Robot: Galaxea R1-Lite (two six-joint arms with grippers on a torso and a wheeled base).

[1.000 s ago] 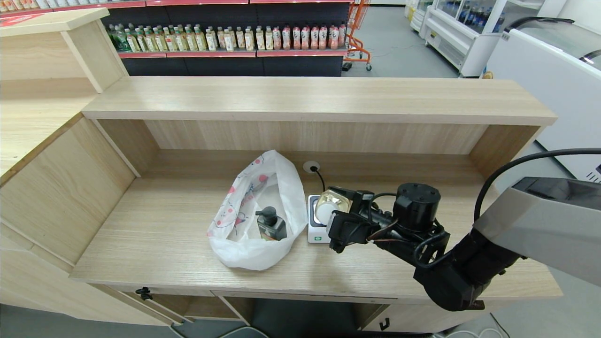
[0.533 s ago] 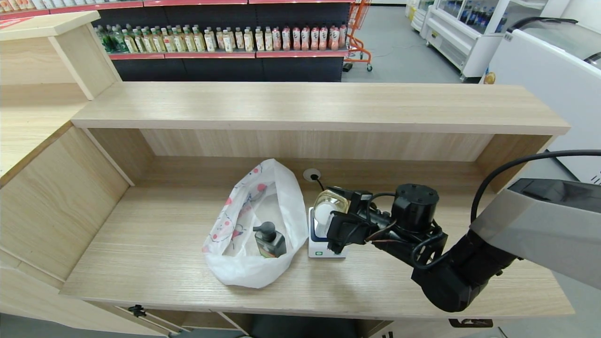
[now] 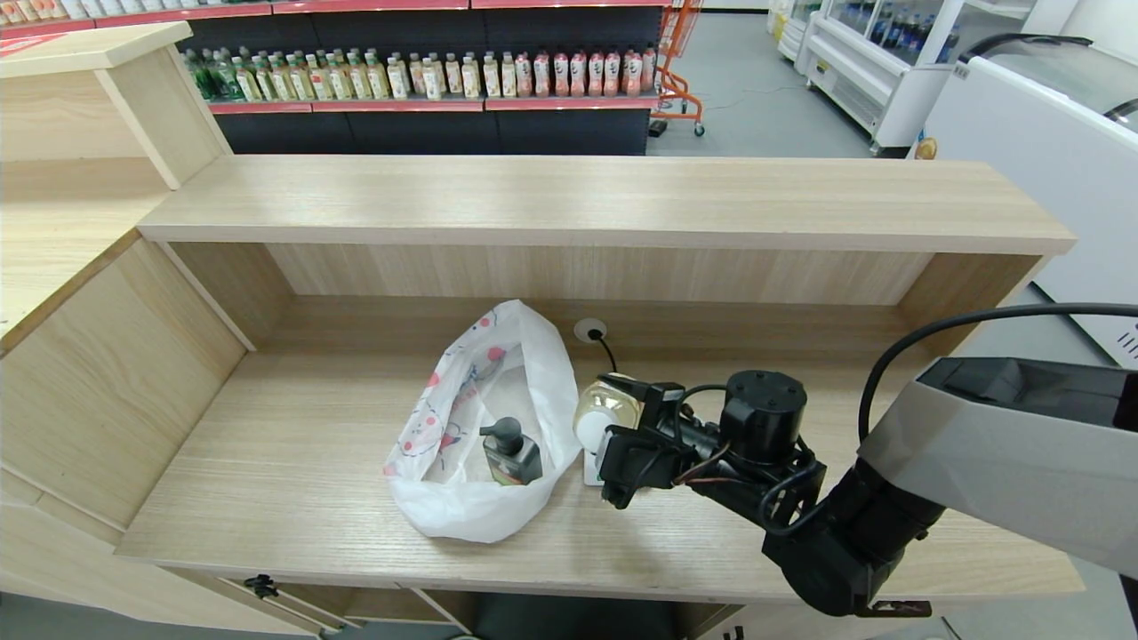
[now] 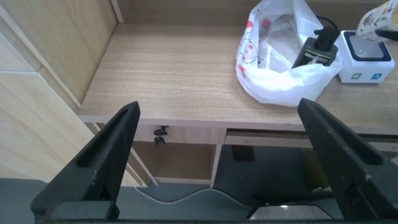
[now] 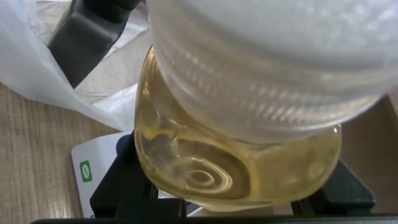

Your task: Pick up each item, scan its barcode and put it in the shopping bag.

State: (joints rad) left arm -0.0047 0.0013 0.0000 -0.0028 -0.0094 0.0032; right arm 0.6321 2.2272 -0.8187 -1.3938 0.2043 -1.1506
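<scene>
A: Where is the bottle?

B: In the right claw, just to the right of the bag. The claw is clamped on it, with a black finger on either side of its body.

A: Upright?

B: No, tipped over. It has a clear body with yellow liquid inside and a white cap. In the right wrist view the bottle hangs over the scanner.

A: Does it touch the bag?

B: I cannot tell. In the head view its edge meets the bag's right edge, but it may only be in front of it.

A: And the scanner?

B: It is a white box on the counter, right against the bag's right side. The left wrist view shows it best: scanner, bag.

A: Anything in the bag?

B: A dark pump bottle stands inside, toward the bag's right wall. The bag is white plastic with red print, and its mouth gapes open.

A: The left claw?

B: The left claw is well apart from the bag, out past the counter's front edge on the bag's left. Its fingers are wide apart with nothing between them.

A: Anything else near the bag?

B: A round hole in the counter, just behind the bag's right side. A black cable runs out of it toward the scanner.
</scene>
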